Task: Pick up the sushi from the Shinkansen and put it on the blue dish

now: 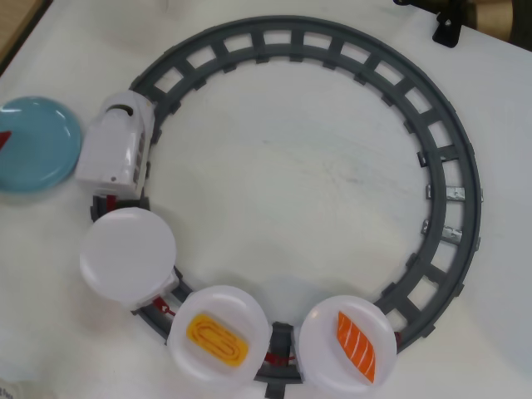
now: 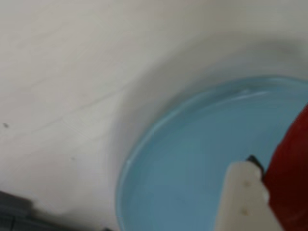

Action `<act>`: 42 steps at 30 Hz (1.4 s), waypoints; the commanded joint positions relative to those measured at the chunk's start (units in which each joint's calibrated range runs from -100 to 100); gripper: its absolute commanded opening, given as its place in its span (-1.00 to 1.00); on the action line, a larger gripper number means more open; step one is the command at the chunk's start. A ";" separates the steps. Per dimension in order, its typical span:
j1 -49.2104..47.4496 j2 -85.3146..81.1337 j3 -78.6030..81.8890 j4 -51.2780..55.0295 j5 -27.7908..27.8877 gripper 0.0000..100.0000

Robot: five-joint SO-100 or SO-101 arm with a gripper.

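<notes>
In the wrist view the blue dish (image 2: 192, 163) fills the lower right, close below the camera. One white finger (image 2: 240, 197) of my gripper (image 2: 272, 166) rises from the bottom edge. The dark red sushi (image 2: 291, 173) sits tight against that finger's side, over the dish. The other finger is cut off by the right edge. The overhead view shows the blue dish (image 1: 37, 143) at the far left, with a red tip of the sushi (image 1: 4, 138) at the frame edge above it. The white Shinkansen (image 1: 118, 150) stands on the track right beside the dish. The arm is out of the overhead view.
The grey circular track (image 1: 453, 208) takes up most of the table. Behind the train ride three white plates: a bare one (image 1: 127, 253), one with a yellow piece (image 1: 218, 337), one with an orange striped piece (image 1: 356, 345). A black clamp (image 1: 449, 29) sits at the top right.
</notes>
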 commanded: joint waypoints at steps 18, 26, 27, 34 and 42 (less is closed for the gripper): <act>3.27 15.10 -18.59 0.37 0.26 -0.93; 5.03 15.10 -17.78 0.37 -0.16 -0.71; 5.03 15.10 -17.78 0.37 -0.16 -0.71; 5.03 15.10 -17.78 0.37 -0.21 -0.71; 5.03 13.35 -18.50 1.65 -0.21 -0.71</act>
